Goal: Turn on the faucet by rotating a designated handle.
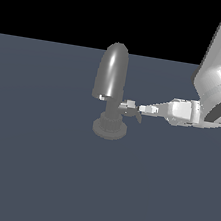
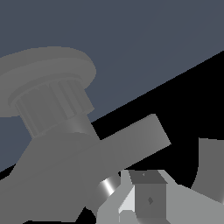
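Faucet (image 1: 110,90) upright near the middle of the dark blue-grey floor (image 1: 32,171), tall bullet-shaped spout above a short stem and ribbed round base. Handle (image 1: 129,107) jutting sideways from the stem toward the exterior view's right, stubby, with a darker curved piece just beneath its tip. Gripper (image 1: 142,108) reaching in level from the exterior view's right on the white Panda arm (image 1: 217,74), its pale tip just beside the handle's outer end, touching or nearly so; cannot tell which from this angle. Fingers close to one another in the exterior view, yet whether pressed together, spread, or pinching the handle cannot be told.

Only in the exterior view: whole spout, arm, and the handle's place between stem and gripper. Only in the wrist view: close look at the ribbed base (image 2: 48,94) and stem, a flat grey bar (image 2: 131,142) slanting out from the stem, and a boxy grey finger (image 2: 148,197) just beside that bar.
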Controlling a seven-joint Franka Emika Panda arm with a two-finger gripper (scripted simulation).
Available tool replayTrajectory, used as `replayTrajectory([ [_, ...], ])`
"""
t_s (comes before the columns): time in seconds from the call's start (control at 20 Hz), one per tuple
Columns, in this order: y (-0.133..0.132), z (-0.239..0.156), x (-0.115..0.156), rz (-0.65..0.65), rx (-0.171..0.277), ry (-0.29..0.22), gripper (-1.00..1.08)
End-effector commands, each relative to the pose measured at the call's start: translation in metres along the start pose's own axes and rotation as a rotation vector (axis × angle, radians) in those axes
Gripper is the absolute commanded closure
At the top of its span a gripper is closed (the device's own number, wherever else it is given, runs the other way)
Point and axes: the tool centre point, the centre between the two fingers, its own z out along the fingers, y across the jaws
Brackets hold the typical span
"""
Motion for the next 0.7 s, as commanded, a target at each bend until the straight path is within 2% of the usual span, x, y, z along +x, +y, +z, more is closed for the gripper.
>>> replayTrajectory([
  [0.0,-0.008,0.001,0.052,0.066,0.01,-0.011,1.08],
  [0.1,-0.01,0.001,0.058,0.068,0.01,-0.012,1.08],
  [0.15,-0.007,0.0,0.009,-0.008,0.002,0.001,1.08],
  [0.65,-0.034,0.0,0.039,0.026,0.005,-0.004,1.08],
])
